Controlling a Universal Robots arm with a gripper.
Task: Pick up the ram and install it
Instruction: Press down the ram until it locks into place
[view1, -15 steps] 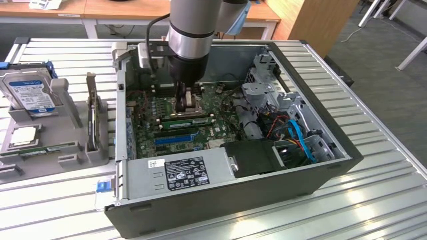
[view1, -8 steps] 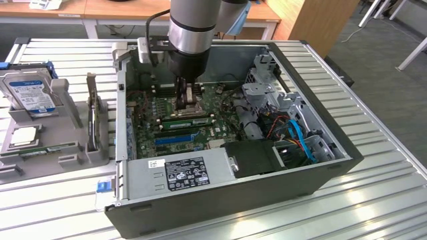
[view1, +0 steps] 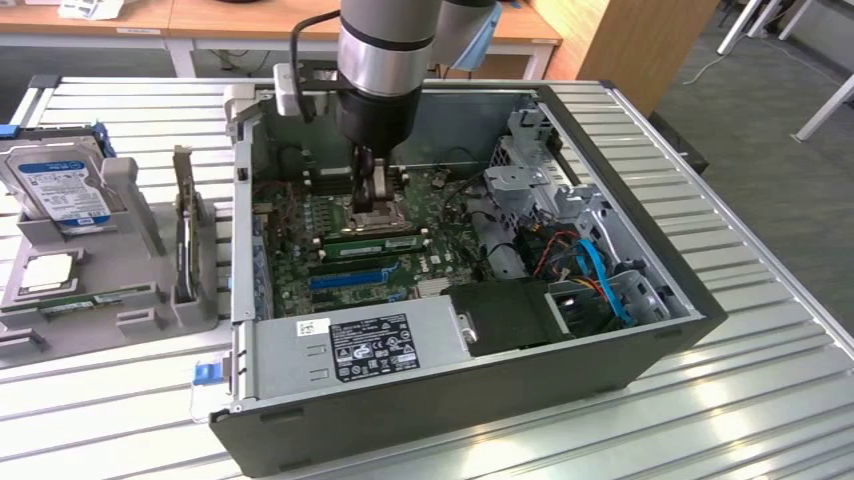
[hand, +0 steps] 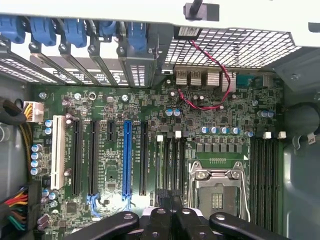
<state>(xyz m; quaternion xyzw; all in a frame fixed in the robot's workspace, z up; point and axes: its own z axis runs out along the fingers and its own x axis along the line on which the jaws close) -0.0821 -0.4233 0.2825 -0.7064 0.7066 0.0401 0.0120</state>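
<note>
Inside the open case, we note the ram (view1: 374, 241) seated in a slot just below the gripper (view1: 374, 203), long axis across the exterior view. Jaws closed, holding nothing we can make out.

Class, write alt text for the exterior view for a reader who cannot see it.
A robot arm's gripper reaches down into an open computer case, just above the motherboard. The ram, a green stick, lies across the board close by.
</note>
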